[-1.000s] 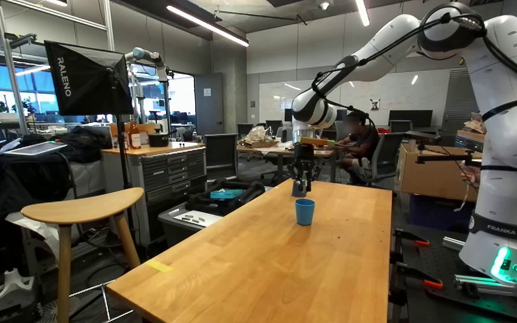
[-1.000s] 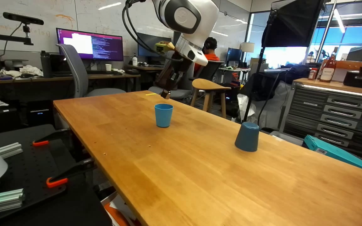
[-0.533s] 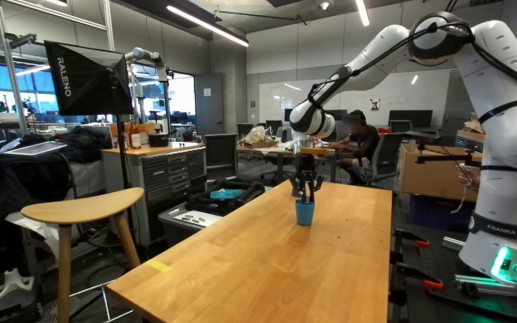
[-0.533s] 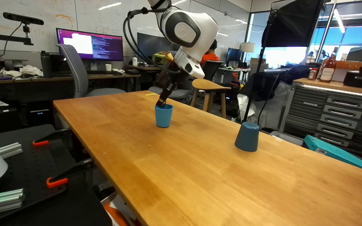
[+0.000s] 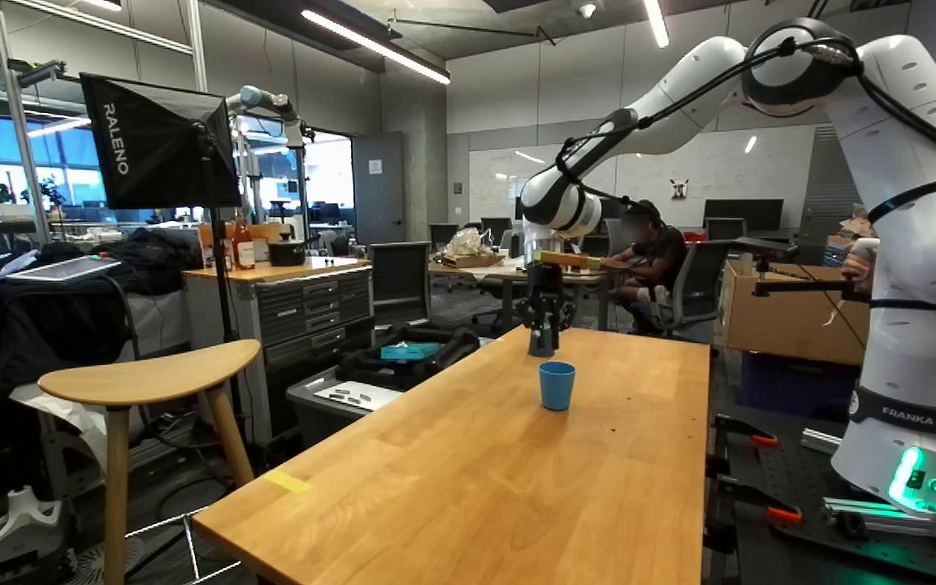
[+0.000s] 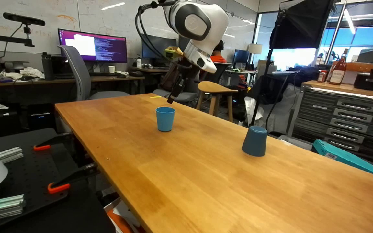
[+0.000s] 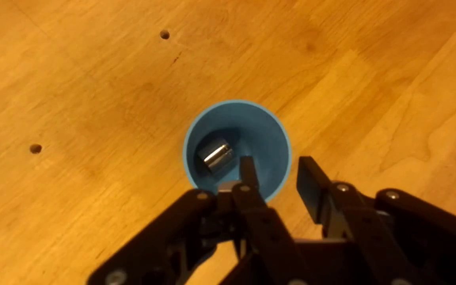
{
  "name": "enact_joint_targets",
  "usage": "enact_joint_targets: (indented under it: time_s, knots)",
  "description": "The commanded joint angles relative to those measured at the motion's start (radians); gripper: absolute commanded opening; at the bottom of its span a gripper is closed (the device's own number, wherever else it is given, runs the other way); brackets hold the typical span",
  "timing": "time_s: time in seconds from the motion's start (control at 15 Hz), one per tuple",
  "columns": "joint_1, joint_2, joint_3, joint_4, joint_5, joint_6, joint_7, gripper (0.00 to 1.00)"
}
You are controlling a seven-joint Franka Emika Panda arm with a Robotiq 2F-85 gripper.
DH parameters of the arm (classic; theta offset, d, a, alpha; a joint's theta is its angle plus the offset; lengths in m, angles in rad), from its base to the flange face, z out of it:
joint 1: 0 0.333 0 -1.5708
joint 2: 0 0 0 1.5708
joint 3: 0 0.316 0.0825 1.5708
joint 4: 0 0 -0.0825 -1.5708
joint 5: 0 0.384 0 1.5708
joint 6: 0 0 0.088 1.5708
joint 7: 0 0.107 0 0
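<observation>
Wooden table (image 6: pixel 206 181): upright blue cup (image 6: pixel 165 120), metal cylinder (image 7: pixel 214 154) inside; upside-down dark cup (image 6: pixel 255 141), well apart; gripper (image 7: pixel 278 176) near blue cup, above rim height, fingers parted.

Wrist view: close, facing down, cup (image 7: pixel 265 136) mid-frame. Exterior views: farther back, opposite ends of table (image 5: pixel 476 471), sharing cup.

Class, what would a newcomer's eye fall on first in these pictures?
Probably the white robot arm arched over the wooden table. Next, the upright blue cup near its open gripper, with a shiny metal cylinder inside. Near the table's edge, a darker blue cup stands upside down.
</observation>
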Motion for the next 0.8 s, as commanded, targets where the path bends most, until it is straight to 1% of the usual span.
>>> enact_joint_targets:
  time_s: [0.0,0.07,0.13,0.2,0.27,0.4,0.53,0.67,0.73]
  knots:
    - [0.002,-0.105,-0.003,0.043,-0.076,-0.154,-0.103,0.03]
    - [0.001,-0.126,-0.002,0.061,-0.097,-0.21,-0.134,0.45]
    - [0.003,-0.15,0.0,0.073,-0.116,-0.255,-0.166,0.4]
    - [0.004,-0.171,0.003,0.087,-0.128,-0.303,-0.201,0.41]
    - [0.007,-0.192,0.005,0.098,-0.146,-0.347,-0.232,0.46]
    - [0.017,-0.226,0.01,0.115,-0.181,-0.394,-0.298,0.62]
    - [0.029,-0.256,0.014,0.125,-0.221,-0.4,-0.336,0.78]
    - [0.042,-0.283,0.018,0.129,-0.261,-0.376,-0.355,0.93]
    - [0.051,-0.297,0.021,0.134,-0.291,-0.352,-0.352,0.99]
